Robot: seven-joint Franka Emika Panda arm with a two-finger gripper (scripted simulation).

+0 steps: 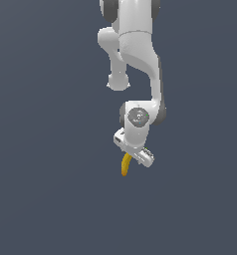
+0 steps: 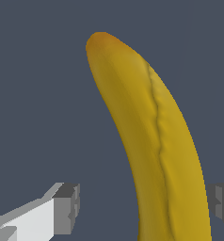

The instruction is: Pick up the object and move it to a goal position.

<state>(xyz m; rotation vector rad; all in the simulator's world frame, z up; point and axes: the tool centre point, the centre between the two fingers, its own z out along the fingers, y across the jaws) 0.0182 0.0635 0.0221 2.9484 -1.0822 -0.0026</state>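
Note:
The object, a small curved yellow banana (image 1: 125, 165), lies on the dark grey floor, partly under the arm's white hand (image 1: 135, 149) in the exterior view. In the wrist view the banana (image 2: 151, 141) fills the picture lengthwise and passes between the fingers of my gripper (image 2: 144, 207). One grey fingertip (image 2: 67, 207) stands well apart from the fruit. The other fingertip (image 2: 222, 204) is right beside its edge, and I cannot tell whether it touches. The gripper is open, straddling the banana around its middle. The banana's visible end, an orange-tinted tip, points away; no stem end shows.
Plain dark grey floor (image 1: 51, 199) surrounds the banana on all sides. The white arm (image 1: 140, 60) rises toward the top of the exterior view. No goal marker shows.

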